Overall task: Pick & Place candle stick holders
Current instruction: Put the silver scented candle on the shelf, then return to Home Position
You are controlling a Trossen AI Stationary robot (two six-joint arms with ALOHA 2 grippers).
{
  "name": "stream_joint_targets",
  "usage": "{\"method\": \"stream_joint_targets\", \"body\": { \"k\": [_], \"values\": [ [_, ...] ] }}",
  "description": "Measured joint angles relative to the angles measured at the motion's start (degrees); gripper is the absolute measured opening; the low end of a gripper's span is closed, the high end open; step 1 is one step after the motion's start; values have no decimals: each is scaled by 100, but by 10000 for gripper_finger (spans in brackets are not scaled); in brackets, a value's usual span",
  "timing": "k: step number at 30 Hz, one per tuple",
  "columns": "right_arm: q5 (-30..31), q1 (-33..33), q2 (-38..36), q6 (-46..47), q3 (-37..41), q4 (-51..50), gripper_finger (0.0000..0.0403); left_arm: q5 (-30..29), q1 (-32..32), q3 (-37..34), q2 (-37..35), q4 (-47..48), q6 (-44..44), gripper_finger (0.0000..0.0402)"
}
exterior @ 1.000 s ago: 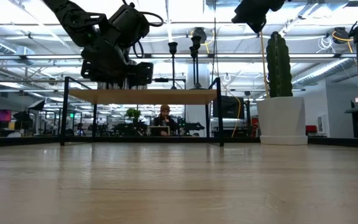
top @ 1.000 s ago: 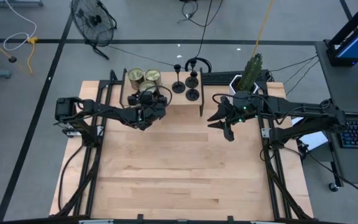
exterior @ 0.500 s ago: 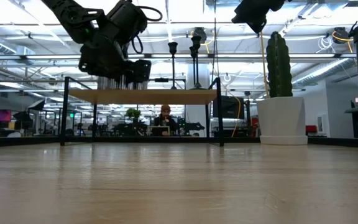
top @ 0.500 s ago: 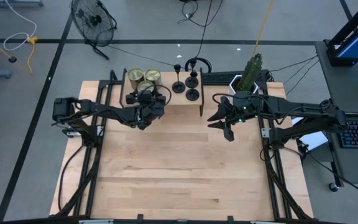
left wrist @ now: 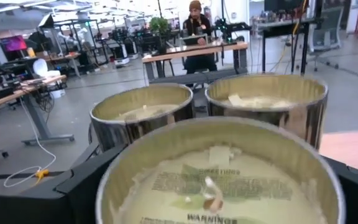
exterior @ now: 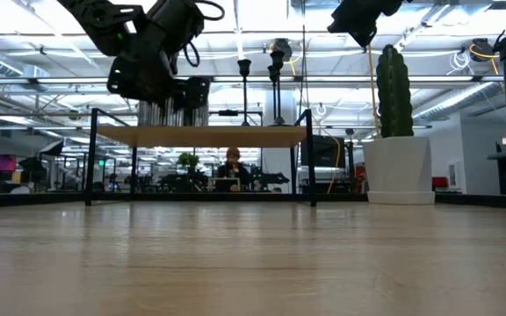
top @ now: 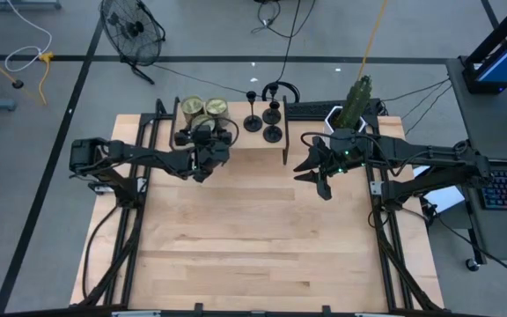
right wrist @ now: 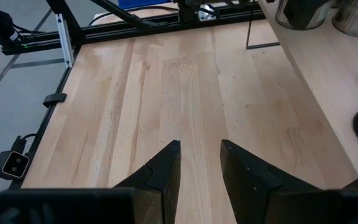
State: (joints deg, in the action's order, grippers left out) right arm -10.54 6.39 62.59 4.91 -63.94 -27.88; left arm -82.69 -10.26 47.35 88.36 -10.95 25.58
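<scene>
- A low shelf (top: 236,141) is standing at the far edge of the bench (top: 253,238), near its middle.
- Three jar candles (top: 192,107) are sitting on the left half of the shelf, close together.
- Three candle stick holders (top: 273,134) are standing on the right half of the shelf, near each other.
- The left gripper (top: 202,134) is open around the nearest jar candle.
- The right gripper (top: 324,189) is hanging to the right of the shelf, above the bench.
- A potted cactus (top: 357,99) is standing behind the right gripper.
</scene>
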Motion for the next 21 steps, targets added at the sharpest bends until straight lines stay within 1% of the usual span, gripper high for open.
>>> {"method": "stream_joint_targets", "body": {
  "k": [11, 18, 21],
  "values": [
    [0, 0, 0, 0, 0, 2, 105, 112, 34, -1, -227, 24, -31, 397],
    [0, 0, 0, 0, 0, 0, 105, 33, 136, -8, -459, -119, -202, 397],
    [0, 0, 0, -2, 0, -5, 105, 2, 142, -9, -637, -267, -462, 397]
  ]
}}
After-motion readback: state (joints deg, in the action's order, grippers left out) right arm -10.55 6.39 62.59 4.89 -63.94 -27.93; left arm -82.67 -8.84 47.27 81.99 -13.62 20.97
